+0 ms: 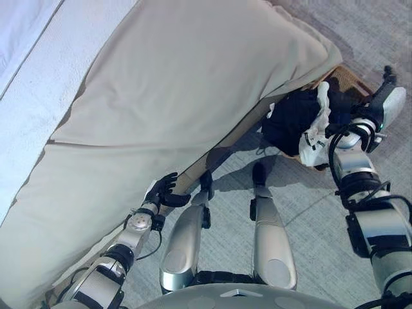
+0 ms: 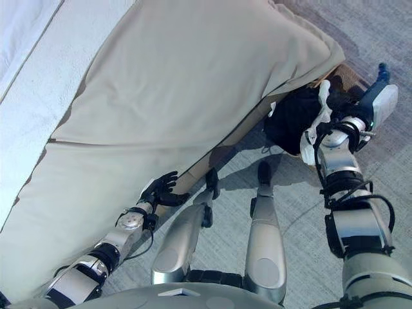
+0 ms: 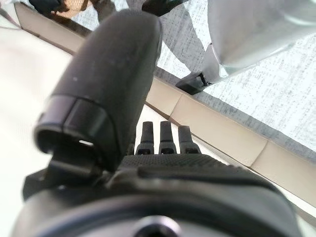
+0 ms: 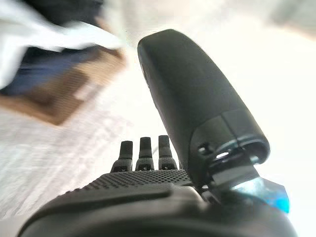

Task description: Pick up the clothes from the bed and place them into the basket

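Observation:
A wicker basket [image 1: 352, 78] stands on the floor at the bed's far corner. It holds black clothes [image 1: 293, 119] and a white garment [image 1: 317, 138] that hangs over its rim. My right hand [image 1: 340, 103] is above the basket; its wrist view shows straight fingers [image 4: 140, 148] holding nothing, with the clothes [image 4: 34, 74] and basket [image 4: 64, 98] beyond. My left hand [image 1: 164, 190] is open and empty at the near edge of the bed [image 1: 193, 84], which has a beige cover with no clothes on it.
The bed's beige side rail [image 3: 217, 128] runs along the grey carpet [image 1: 309, 212]. A white sheet [image 1: 26, 77] lies at the far left of the bed.

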Controlling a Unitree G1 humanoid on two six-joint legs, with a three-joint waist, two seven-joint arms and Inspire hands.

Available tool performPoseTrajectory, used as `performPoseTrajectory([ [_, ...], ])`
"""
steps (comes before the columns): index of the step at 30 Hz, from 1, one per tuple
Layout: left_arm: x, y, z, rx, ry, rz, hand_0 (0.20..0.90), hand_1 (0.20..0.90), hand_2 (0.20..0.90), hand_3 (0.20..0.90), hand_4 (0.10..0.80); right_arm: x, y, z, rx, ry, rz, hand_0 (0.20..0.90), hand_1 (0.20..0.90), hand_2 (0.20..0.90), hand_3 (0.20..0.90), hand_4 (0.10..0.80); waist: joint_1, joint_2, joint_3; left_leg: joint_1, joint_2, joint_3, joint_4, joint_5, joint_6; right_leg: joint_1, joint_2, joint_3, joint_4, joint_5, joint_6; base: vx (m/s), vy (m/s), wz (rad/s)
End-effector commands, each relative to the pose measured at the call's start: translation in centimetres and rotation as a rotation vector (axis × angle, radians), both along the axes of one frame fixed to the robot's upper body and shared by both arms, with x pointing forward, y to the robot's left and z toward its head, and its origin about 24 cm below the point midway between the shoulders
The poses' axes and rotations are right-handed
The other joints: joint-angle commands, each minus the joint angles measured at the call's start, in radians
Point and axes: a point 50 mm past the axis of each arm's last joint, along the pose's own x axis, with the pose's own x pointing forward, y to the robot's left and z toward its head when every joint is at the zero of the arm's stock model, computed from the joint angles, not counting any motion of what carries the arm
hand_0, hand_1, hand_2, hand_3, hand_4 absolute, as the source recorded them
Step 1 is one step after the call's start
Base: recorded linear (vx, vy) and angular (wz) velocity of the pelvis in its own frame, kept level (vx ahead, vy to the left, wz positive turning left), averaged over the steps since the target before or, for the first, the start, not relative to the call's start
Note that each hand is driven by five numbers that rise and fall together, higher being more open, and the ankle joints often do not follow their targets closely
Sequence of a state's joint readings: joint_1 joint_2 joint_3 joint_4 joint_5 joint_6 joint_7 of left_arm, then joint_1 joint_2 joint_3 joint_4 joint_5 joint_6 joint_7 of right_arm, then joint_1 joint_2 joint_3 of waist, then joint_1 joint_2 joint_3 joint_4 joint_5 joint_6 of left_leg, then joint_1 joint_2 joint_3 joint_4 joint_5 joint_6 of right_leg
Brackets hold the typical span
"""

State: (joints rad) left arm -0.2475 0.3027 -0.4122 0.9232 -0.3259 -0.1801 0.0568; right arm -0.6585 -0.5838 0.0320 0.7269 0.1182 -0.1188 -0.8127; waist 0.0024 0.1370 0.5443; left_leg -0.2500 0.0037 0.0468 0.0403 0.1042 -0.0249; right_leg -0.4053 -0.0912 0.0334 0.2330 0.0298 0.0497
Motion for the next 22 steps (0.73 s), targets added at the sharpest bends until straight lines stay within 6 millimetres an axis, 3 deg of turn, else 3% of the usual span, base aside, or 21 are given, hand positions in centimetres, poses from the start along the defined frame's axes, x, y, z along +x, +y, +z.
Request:
performPoseTrajectory([
  [1, -2.5, 2.1, -1.3, -0.012, 0.036, 0.121, 0.9, 0.9, 0.9, 0.9, 0.8, -1.7, 0.0, 2.0, 0.021, -0.245, 0.079, 0.9, 0.9, 0.9, 0.9, 0.8, -0.031, -0.046, -0.095, -0.002, -0.004, -0.051, 0.073, -0.1, -0.009, 0.081, 0.03, -0.064, -0.065, -0.015, -0.021, 0.078, 0.038, 0.07],
  [5, -4.7, 3.3, -2.6, 0.005, 0.116, 0.162, 0.9, 0.9, 0.9, 0.9, 0.8, -3.3, 0.9, -3.1, 0.205, -0.13, 0.296, 0.9, 0.9, 0.9, 0.9, 0.8, -0.034, -0.106, -0.168, 0.08, 0.001, -0.039, 0.033, -0.112, -0.009, 0.175, 0.022, -0.078, -0.134, 0.003, -0.009, 0.143, 0.05, 0.1],
  [6, -5.5, 3.5, -3.1, 0.007, 0.141, 0.172, 0.9, 0.9, 0.9, 0.9, 0.8, -4.1, 1.0, -4.9, 0.248, -0.066, 0.374, 0.9, 0.9, 0.9, 0.9, 0.8, -0.034, -0.121, -0.194, 0.103, 0.003, -0.035, 0.023, -0.113, -0.008, 0.204, 0.021, -0.083, -0.151, 0.006, -0.004, 0.236, 0.077, 0.04],
  [7, -6.8, 3.8, -3.7, 0.01, 0.184, 0.185, 0.9, 0.9, 0.9, 0.9, 0.8, -5.2, 1.9, -8.3, 0.335, 0.072, 0.54, 0.9, 0.9, 0.9, 0.9, 0.8, -0.033, -0.141, -0.239, 0.144, 0.004, -0.029, 0.007, -0.115, -0.006, 0.249, 0.022, -0.089, -0.174, 0.01, 0.001, 0.215, 0.071, 0.05],
  [8, -7.1, 3.9, -3.9, 0.009, 0.195, 0.186, 0.9, 0.9, 0.9, 0.9, 0.8, -5.5, 2.3, -9.3, 0.354, 0.126, 0.585, 0.9, 0.9, 0.9, 0.9, 0.8, -0.032, -0.146, -0.25, 0.154, 0.005, -0.028, 0.003, -0.116, -0.006, 0.26, 0.022, -0.09, -0.179, 0.01, 0.002, 0.244, 0.094, 0.07],
  [9, -7.9, 4.2, -4.3, 0.004, 0.233, 0.181, 0.9, 0.9, 0.9, 0.9, 0.8, -6.6, 3.2, -12.9, 0.432, 0.309, 0.694, 0.9, 0.9, 0.9, 0.9, 0.8, -0.029, -0.16, -0.288, 0.183, 0.005, -0.026, -0.007, -0.118, -0.004, 0.29, 0.023, -0.095, -0.188, 0.01, 0.004, 0.182, 0.074, 0.01],
  [12, -9.1, 4.6, -4.9, 0.0, 0.302, 0.162, 0.9, 0.9, 0.9, 0.9, 0.8, -9.8, 3.7, -19.0, 0.573, 0.597, 0.74, 0.9, 0.9, 0.9, 0.9, 0.8, -0.012, -0.177, -0.349, 0.23, 0.004, -0.028, -0.021, -0.122, 0.002, 0.34, 0.023, -0.101, -0.195, 0.005, 0.007, 0.176, 0.064, -0.01],
  [13, -9.4, 4.7, -5.1, -0.001, 0.313, 0.159, 0.9, 0.9, 0.9, 0.9, 0.8, -10.5, 3.7, -19.9, 0.583, 0.651, 0.737, 0.9, 0.9, 0.9, 0.9, 0.8, -0.009, -0.179, -0.359, 0.238, 0.003, -0.029, -0.022, -0.123, 0.003, 0.349, 0.023, -0.103, -0.196, 0.004, 0.007, 0.201, 0.05, 0.11],
  [14, -10.2, 4.8, -5.5, 0.002, 0.349, 0.146, 0.9, 0.9, 0.9, 0.9, 0.8, -12.6, 4.0, -22.7, 0.637, 0.786, 0.723, 0.9, 0.9, 0.9, 0.9, 0.8, 0.003, -0.186, -0.388, 0.262, 0.002, -0.034, -0.029, -0.127, 0.007, 0.377, 0.023, -0.108, -0.202, 0.001, 0.007, 0.151, 0.036, 0.17],
  [15, -10.3, 4.8, -5.6, 0.002, 0.357, 0.143, 0.9, 0.9, 0.9, 0.9, 0.8, -13.2, 4.1, -23.5, 0.662, 0.822, 0.712, 0.9, 0.9, 0.9, 0.9, 0.8, 0.007, -0.187, -0.393, 0.269, 0.002, -0.035, -0.031, -0.128, 0.008, 0.386, 0.023, -0.11, -0.204, 0.0, 0.007, 0.214, 0.055, 0.15],
  [16, -11.0, 4.7, -6.0, 0.001, 0.394, 0.133, 0.9, 0.9, 0.9, 0.9, 0.8, -15.2, 5.6, -25.8, 0.697, 0.965, 0.703, 0.9, 0.9, 0.9, 0.9, 0.8, 0.017, -0.191, -0.416, 0.296, -0.002, -0.043, -0.038, -0.134, 0.013, 0.415, 0.023, -0.114, -0.212, -0.005, 0.007, 0.149, 0.054, 0.15],
  [22, -11.8, 4.1, -6.6, 0.005, 0.45, 0.076, 0.9, 0.9, 0.9, 0.9, 0.8, -19.4, 8.0, -29.2, 0.713, 1.29, 0.708, 0.9, 0.9, 0.9, 0.9, 0.8, 0.04, -0.186, -0.453, 0.344, -0.009, -0.062, -0.059, -0.14, 0.023, 0.469, 0.021, -0.129, -0.226, -0.013, 0.009, 0.07, 0.042, 0.11],
])
